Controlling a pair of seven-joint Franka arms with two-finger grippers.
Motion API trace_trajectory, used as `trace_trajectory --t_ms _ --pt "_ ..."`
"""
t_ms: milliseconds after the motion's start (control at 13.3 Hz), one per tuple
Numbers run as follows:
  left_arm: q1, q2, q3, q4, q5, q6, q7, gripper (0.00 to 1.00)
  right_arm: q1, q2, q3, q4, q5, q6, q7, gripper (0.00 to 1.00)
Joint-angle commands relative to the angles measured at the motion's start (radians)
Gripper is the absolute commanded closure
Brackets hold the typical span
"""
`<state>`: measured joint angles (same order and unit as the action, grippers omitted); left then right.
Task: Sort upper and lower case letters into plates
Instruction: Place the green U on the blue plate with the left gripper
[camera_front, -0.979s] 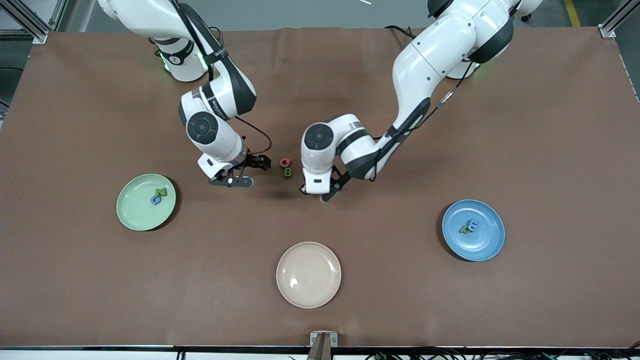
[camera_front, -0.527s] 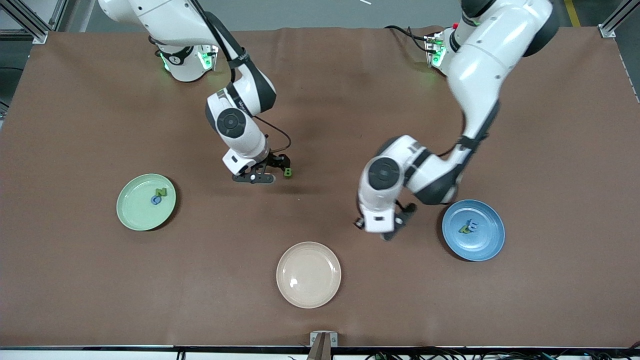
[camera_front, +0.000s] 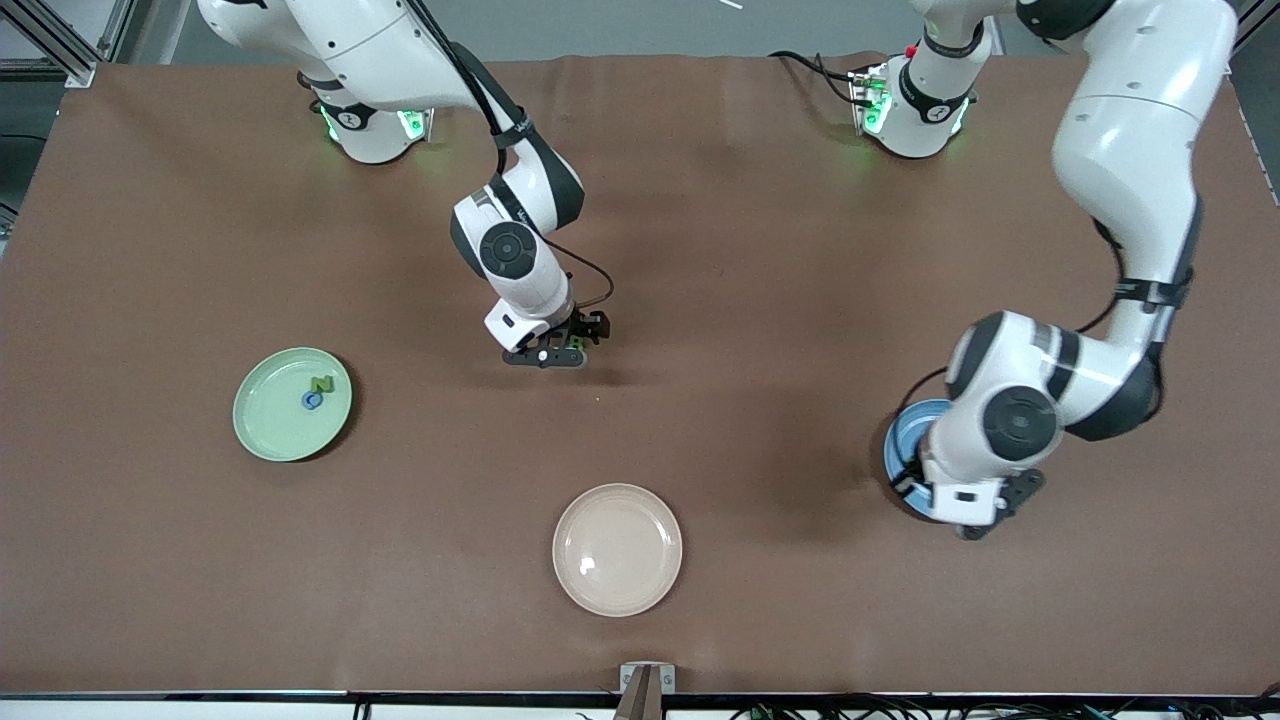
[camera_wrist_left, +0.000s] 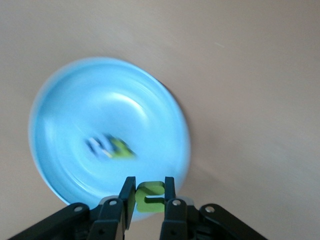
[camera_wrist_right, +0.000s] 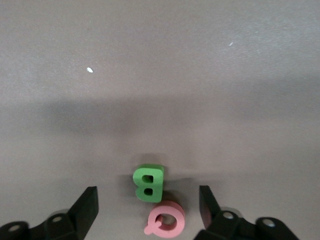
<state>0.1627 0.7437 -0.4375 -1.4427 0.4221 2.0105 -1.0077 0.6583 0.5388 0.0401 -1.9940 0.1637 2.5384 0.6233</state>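
The left arm is bent down over the blue plate (camera_front: 902, 432), where its left gripper (camera_wrist_left: 148, 199) is clamped on a green letter (camera_wrist_left: 149, 195); two small letters (camera_wrist_left: 109, 147) are seen lying in that plate. The right arm is reached to mid-table, its right gripper (camera_wrist_right: 148, 206) spread wide around a green B (camera_wrist_right: 148, 183) and a pink Q (camera_wrist_right: 166, 218), which touch. The green plate (camera_front: 266, 428) holds a green N (camera_front: 321, 384) and a blue letter (camera_front: 312, 400). The beige plate (camera_front: 617, 549) is nearest the front camera.
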Motion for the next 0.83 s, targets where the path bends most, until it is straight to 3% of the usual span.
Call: trace_trajectory --t_ms 0,75,151,226,301,452,753 --pt "0.092 -0.026 -0.007 -0.065 -0.006 0.008 0.098 0.9 0.014 0.023 -0.014 0.023 0.007 -0.001 0.013 0.18" --pt "0.106 -0.023 -0.007 -0.067 -0.006 0.01 0.101 0.74 0.014 0.023 -0.014 0.023 0.007 -0.001 0.013 0.21" --pt "0.11 -0.023 -0.003 -0.067 -0.006 0.01 0.1 0.45 0.014 0.027 -0.014 0.023 0.007 0.0 0.013 0.24" --pt "0.118 -0.024 -0.001 -0.065 -0.006 0.01 0.1 0.08 0.014 0.032 -0.014 0.024 0.007 0.0 0.013 0.28" --pt "0.132 -0.03 -0.003 -0.062 -0.006 0.008 0.1 0.0 0.014 0.033 -0.014 0.024 0.007 0.0 0.013 0.33" --pt "0.13 -0.067 -0.006 -0.061 -0.005 -0.002 0.095 0.0 0.014 0.033 -0.014 0.024 0.007 0.0 0.013 0.49" --pt "0.133 -0.24 -0.009 -0.056 -0.022 -0.061 0.184 0.0 0.014 0.033 -0.015 0.026 0.007 0.0 0.013 0.76"
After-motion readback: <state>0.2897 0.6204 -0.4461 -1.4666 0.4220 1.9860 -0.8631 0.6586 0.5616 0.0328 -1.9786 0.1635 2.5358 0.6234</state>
